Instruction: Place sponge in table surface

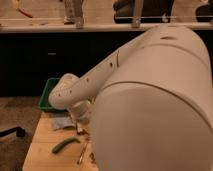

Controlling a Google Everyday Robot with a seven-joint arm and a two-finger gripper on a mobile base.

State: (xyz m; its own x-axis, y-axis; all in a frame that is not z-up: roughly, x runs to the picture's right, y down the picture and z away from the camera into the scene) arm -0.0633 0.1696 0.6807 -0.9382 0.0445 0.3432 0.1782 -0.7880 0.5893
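Frustratingly, the arm (95,82) hides the sponge.
Gripper, closed, hidden just this side of the green tray (46,96), over the table surface (40,152); its contents unseen.

The table surface (41,152) is a light tan wooden top made of planks. It lies flat and level, and only a strip of it shows at the lower left of the view. Its left edge runs down the frame, and the grain of the planks runs along its length. The rest of it is covered by the big white arm. The sponge cannot be picked out anywhere on the part of the wood that shows. The gripper is hidden behind the lower end of the arm, well above the far left part of the table, with its fingers closed. Whether it holds the sponge cannot be told.
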